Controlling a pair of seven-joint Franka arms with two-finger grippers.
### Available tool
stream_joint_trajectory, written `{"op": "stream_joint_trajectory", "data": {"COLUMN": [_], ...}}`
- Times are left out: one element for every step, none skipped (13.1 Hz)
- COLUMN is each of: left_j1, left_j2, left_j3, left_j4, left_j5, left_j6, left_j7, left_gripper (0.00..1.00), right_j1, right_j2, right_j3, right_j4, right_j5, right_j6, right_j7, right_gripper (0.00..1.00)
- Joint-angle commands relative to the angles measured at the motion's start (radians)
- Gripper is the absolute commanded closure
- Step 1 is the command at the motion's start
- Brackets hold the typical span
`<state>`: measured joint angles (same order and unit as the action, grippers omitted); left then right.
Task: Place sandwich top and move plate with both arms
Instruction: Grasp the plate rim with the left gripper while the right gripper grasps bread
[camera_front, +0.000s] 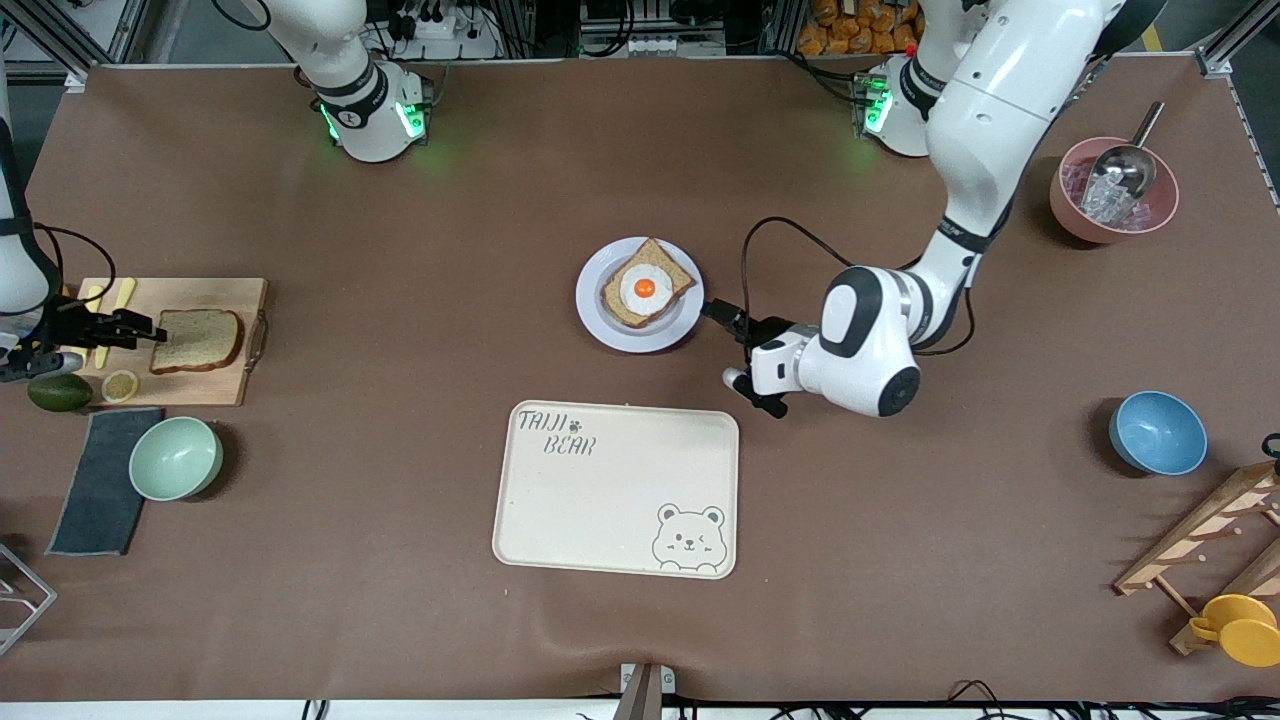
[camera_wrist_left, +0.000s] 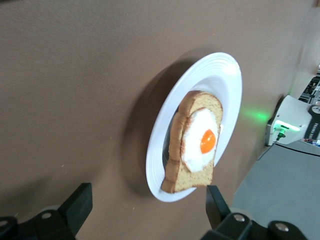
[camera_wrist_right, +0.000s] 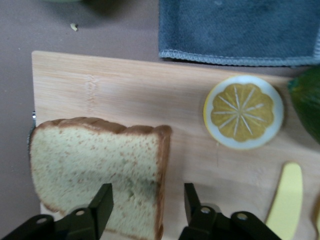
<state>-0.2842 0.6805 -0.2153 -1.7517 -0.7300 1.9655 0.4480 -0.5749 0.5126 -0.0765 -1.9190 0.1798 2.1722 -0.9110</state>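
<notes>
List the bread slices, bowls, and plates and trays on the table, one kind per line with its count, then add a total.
Bread slices: 2 (sandwich top, egg-topped slice)
Bowls: 3 (mint, blue, pink)
Plates and trays: 2 (plate, bear tray)
Total: 7

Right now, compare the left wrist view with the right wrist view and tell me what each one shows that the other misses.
Only the left wrist view shows the plate holding the egg-topped bread, with the left end effector open beside it. Only the right wrist view shows the sandwich top on the cutting board, a lemon slice, a grey cloth, and the right end effector closing over the bread's edge. Both show the brown table.
</notes>
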Motion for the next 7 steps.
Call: {"op": "stream_joint_trajectory", "data": {"left_j1": [-0.021,-0.032,-0.033,-0.041,-0.047,-0.055,-0.065], "left_j2": [0.031,0.031,0.033,0.034,0.034,0.039,0.051], "left_j3": [0.002,0.002,0.002,0.002,0.002,0.002,0.002], "left_j4": [-0.002,-0.009,-0.017,-0.025,-0.038,-0.045,-0.046], "left_j5": [-0.067,-0.109,-0.126,-0.129,-0.131,-0.132,-0.134], "left_j6": [0.021,0.026,0.026,0.026,0.030,0.053,0.075], "left_j7": [0.017,0.017,0.017,0.017,0.017,0.017,0.017], "left_gripper": [0.00,0.00,0.00,0.00,0.00,0.00,0.00], "right_j1": [-0.026,-0.028,-0.036,-0.040,-0.040,-0.040,-0.040], "right_j2": [0.029,0.037,0.041,0.049,0.050,0.050,0.050], "right_j3": [0.017,0.017,0.018,0.018,0.020,0.018,0.018], "right_j4": [0.026,0.028,0.028,0.028,0.026,0.026,0.028], "right_j5": [0.024,0.024,0.024,0.026,0.035,0.050,0.053], "right_j6": [0.001,0.008,0.018,0.021,0.021,0.021,0.020], "right_j7": [-0.043,-0.045,-0.046,-0.060,-0.078,-0.089,-0.092], "right_gripper": [0.46,0.46,0.59,0.75,0.86,0.97,1.00]}}
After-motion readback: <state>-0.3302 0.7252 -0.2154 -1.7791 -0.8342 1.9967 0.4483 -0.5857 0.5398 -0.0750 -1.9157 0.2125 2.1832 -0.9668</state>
